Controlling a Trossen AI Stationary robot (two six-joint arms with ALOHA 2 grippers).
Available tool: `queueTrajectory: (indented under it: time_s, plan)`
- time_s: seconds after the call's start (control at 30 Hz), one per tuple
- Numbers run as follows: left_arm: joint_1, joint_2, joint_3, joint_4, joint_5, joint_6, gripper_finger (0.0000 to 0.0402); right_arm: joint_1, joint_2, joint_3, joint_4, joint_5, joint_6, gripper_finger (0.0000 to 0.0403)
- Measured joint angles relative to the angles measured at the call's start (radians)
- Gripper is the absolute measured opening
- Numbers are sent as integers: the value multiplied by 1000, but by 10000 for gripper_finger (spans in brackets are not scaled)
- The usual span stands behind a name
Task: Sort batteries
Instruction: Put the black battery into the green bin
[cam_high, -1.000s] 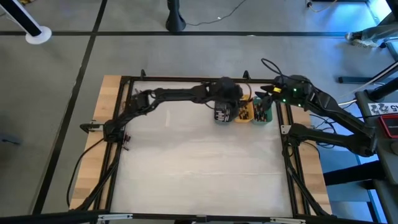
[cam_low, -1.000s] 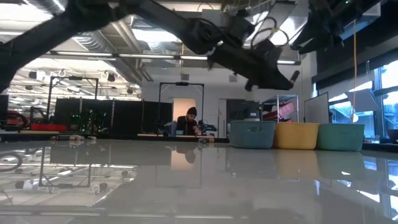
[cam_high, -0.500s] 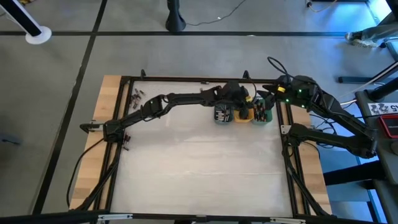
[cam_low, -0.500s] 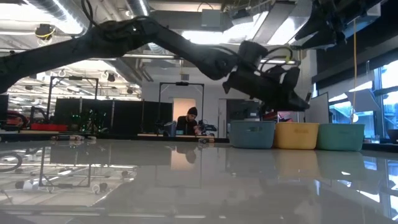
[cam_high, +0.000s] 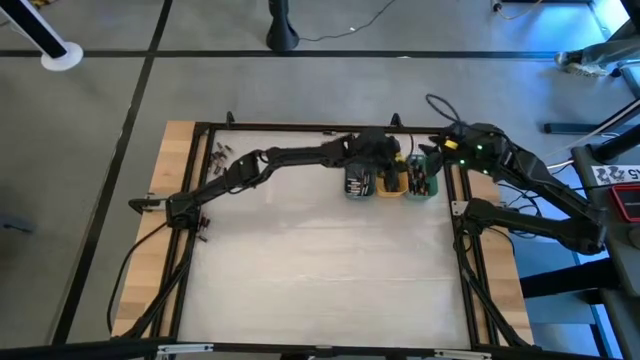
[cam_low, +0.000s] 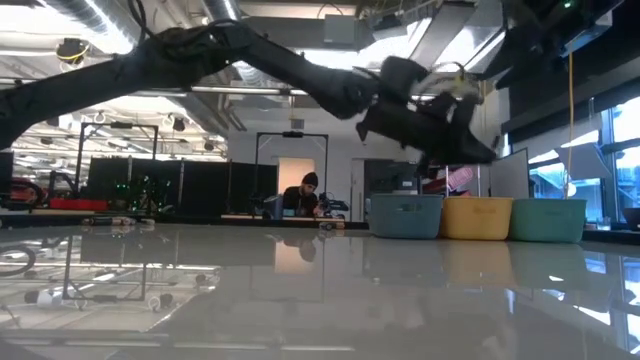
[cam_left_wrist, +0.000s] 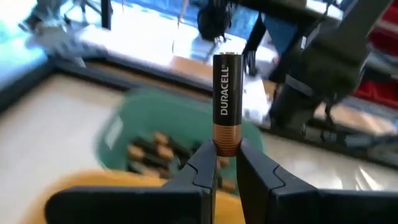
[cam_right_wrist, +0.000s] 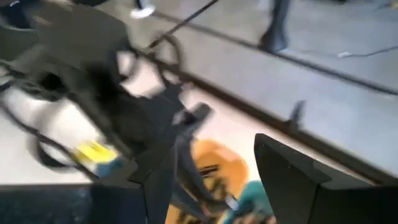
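Left gripper (cam_left_wrist: 225, 163) — jaws clamped on a battery (cam_left_wrist: 227, 99) held upright — hung above the trays (cam_high: 392, 184) near the tabletop's far edge. Right gripper (cam_right_wrist: 214, 163), jaws apart and empty, hovered beside them; tray contents were blurred.

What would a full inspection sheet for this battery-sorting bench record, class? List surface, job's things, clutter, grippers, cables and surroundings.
Surface: pale glossy table, wooden edges.
Job's things: battery held upright; loose batteries at the far left corner; more lie in the green tray, beside the yellow tray and blue tray.
Clutter: nothing seen.
Grippers: left gripper shut on the battery, above the trays; right gripper open, near the trays.
Cables: black cable looping at the right arm.
Surroundings: seated person beyond the table.
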Motion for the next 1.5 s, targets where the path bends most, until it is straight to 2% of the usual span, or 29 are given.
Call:
queueTrajectory:
  time_s: [0.1, 0.17, 0.3, 0.4, 0.5, 0.6, 0.7, 0.77, 0.87, 1.0, 1.13, 1.23, 1.37, 1.5]
  plan:
    - [28, -42, 0, 1, 13, 0, 29, 0, -66, 0, 10, 61, -3, 216]
    - [50, -66, 0, -7, 49, 0, 29, 0, -104, 1, 7, 55, 9, 216]
    - [87, -111, 0, -44, 160, 1, 30, 0, -149, -64, 39, -12, 41, 216]
    - [106, -149, 0, -130, 226, 36, 35, -1, -169, -145, 108, -52, 51, 216]
    - [100, -188, -9, -220, 244, 115, 32, -1, -172, -232, 257, -153, 60, 216]
    - [82, -242, -42, -260, 280, 172, 29, 1, -172, -285, 381, -197, 71, 216]
    - [71, -312, -84, -293, 290, 216, 33, 0, -184, -293, 411, -209, 43, 216]
    - [74, -361, -131, -282, 290, 232, 37, 0, -194, -293, 421, -261, 21, 216]
    - [80, -435, -240, -221, 281, 241, 37, 1, -197, -292, 465, -353, -1, 216]
    - [69, -544, -444, -76, 277, 213, 35, 0, -179, -292, 502, -421, -33, 216]
    - [53, -658, -696, 82, 255, 153, 41, 1, -93, -292, 558, -489, -37, 216]
    - [46, -737, -885, 159, 196, 107, 40, 1, 3, -292, 613, -530, -36, 216]
    - [40, -819, -1099, 274, 111, 45, 39, 24, 160, -342, 836, -627, -3, 216]
    - [42, -874, -1260, 442, 62, -32, 47, 85, 320, -385, 1090, -641, 22, 216]
